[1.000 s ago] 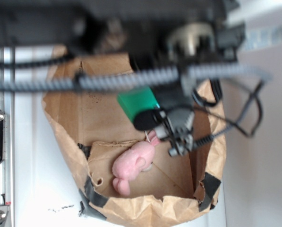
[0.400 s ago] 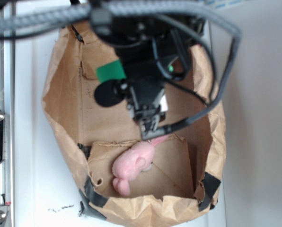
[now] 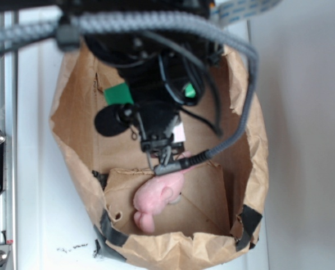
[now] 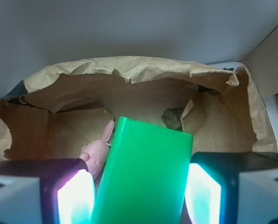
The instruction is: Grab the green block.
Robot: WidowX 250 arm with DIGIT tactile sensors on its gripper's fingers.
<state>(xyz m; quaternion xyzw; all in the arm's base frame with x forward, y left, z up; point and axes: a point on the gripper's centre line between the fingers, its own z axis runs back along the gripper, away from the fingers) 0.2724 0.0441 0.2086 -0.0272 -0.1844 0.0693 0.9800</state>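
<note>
White table surface (image 3: pixel 32 169) surrounds a brown paper bag (image 3: pixel 77 163) that lies open, its crumpled rim patched with black tape. Inside it, on the cardboard floor, rests the pink plush bunny (image 3: pixel 156 197).

From the exterior view the arm and its cables cover most of the bag, and only a small corner of the green block (image 3: pixel 118 94) shows beside the black body of the gripper (image 3: pixel 162 160). The wrist view is more clear: the green block (image 4: pixel 143 177) stands between the two fingers (image 4: pixel 73 198), tilted a little to the right. The fingers are closed on the block, with the left pad on one side and the right pad (image 4: pixel 202 196) on the other.

I judge that carrying the block is the step in hand. To do it well, the fingers should stay closed on the two long faces, so the tilted block does not twist out. The gripper should remain centred on the block, and keep away from the bunny (image 4: pixel 99 151) and the bag wall, which could catch on a finger.
</note>
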